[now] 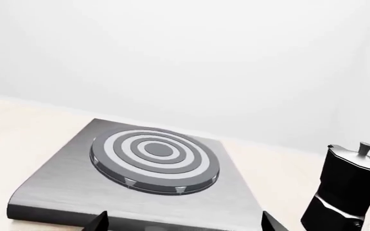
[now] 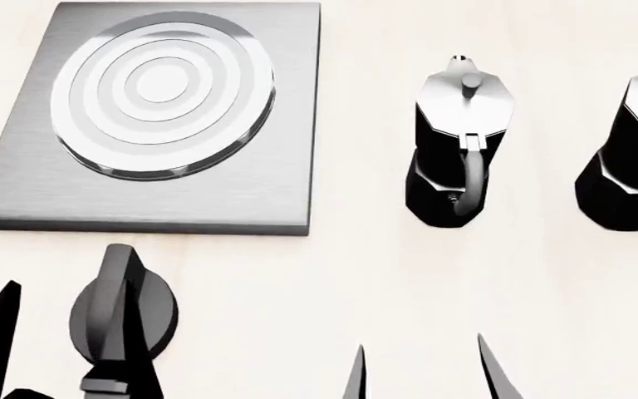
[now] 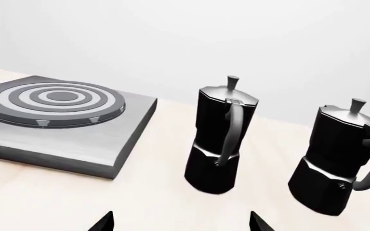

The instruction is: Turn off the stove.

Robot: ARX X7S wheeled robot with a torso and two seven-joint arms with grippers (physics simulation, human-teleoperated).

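Observation:
The stove is a brushed-grey square plate (image 2: pixel 292 125) with a ringed round burner (image 2: pixel 164 96), at the far left of the pale table. Its black ridged knob (image 2: pixel 162 312) lies apart, just in front of the plate. My left gripper (image 2: pixel 64 270) is open and hovers by the knob. One dark finger (image 2: pixel 114 332) overlaps the knob in the head view; I cannot tell whether it touches. The left wrist view shows the plate (image 1: pixel 56 192) and burner (image 1: pixel 154 156) ahead of the open left gripper (image 1: pixel 183 222); the knob is hidden there. My right gripper (image 2: pixel 419 349) is open and empty.
Two black-and-silver moka pots (image 2: pixel 460 141) (image 2: pixel 635 150) stand upright to the right of the plate. The right wrist view shows both pots (image 3: pixel 220 139) (image 3: pixel 333 163) and the plate (image 3: pixel 75 144) beyond the open right gripper (image 3: pixel 179 219). One pot shows in the left wrist view (image 1: pixel 346 187).

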